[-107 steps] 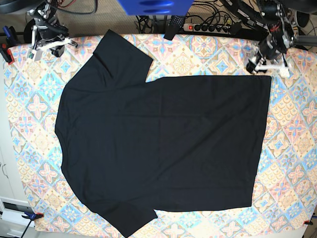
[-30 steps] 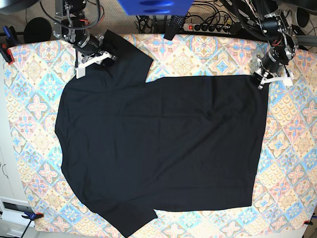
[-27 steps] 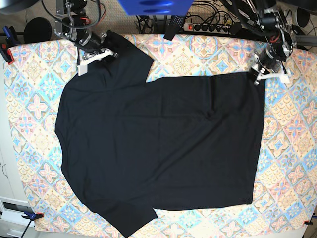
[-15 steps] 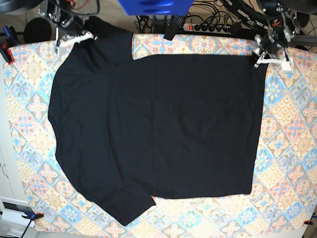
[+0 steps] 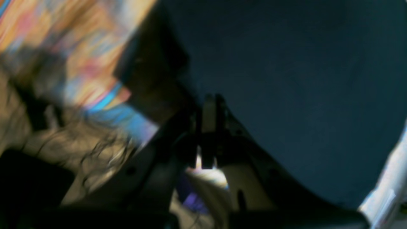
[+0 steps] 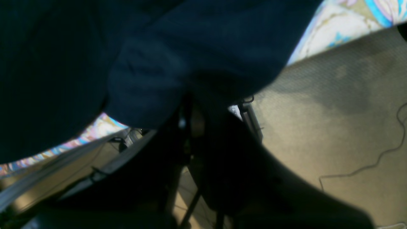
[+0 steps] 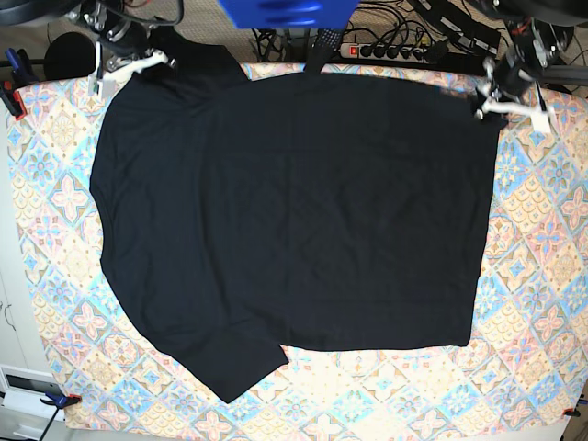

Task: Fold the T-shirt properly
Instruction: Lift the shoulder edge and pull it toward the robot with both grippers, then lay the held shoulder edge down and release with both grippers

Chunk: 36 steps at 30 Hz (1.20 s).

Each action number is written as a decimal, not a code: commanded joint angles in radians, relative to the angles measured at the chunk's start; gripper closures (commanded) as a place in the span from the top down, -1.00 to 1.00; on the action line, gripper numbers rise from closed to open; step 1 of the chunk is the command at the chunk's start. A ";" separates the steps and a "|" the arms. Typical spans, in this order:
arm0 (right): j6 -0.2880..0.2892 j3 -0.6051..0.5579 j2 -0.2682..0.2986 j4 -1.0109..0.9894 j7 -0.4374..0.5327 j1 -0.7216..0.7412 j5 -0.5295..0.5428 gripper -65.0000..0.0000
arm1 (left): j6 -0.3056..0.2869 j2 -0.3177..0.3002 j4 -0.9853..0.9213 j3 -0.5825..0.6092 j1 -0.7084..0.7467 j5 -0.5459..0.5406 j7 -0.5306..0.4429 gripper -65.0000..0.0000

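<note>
**Both claws clamped on the far edge of the shirt**

The T-shirt (image 7: 294,220) lies spread across the patterned table (image 7: 533,303), its body flat, one sleeve pointing toward the near edge at the lower left of the base view. Its far edge reaches the back rim of the table.

The left gripper (image 7: 489,92), on the right of the base view, is closed on the shirt's far corner there; the wrist view shows its jaws pressed together with dark cloth (image 5: 286,79) running up to them, though that picture is blurred.

The right gripper (image 7: 138,62), at the upper left of the base view, is closed on the shoulder or sleeve area. Its wrist view shows the shirt (image 6: 159,63) bunched right at the jaws, with a strip of table and the floor (image 6: 334,127) beyond.
</note>
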 commanded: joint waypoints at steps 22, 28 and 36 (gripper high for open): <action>0.011 -0.043 0.036 -0.233 0.023 0.570 0.015 -0.99 | -0.008 -0.012 -0.407 0.033 -0.579 0.110 -0.024 -1.00; 0.011 -0.054 0.036 -0.366 0.025 0.685 0.014 -0.99 | -0.008 -0.012 -0.478 0.034 -0.644 0.110 -0.073 -1.00; 0.011 -0.048 0.036 -0.442 0.023 0.743 0.011 -0.44 | -0.006 -0.008 -0.582 0.034 -0.672 0.110 -0.071 -0.70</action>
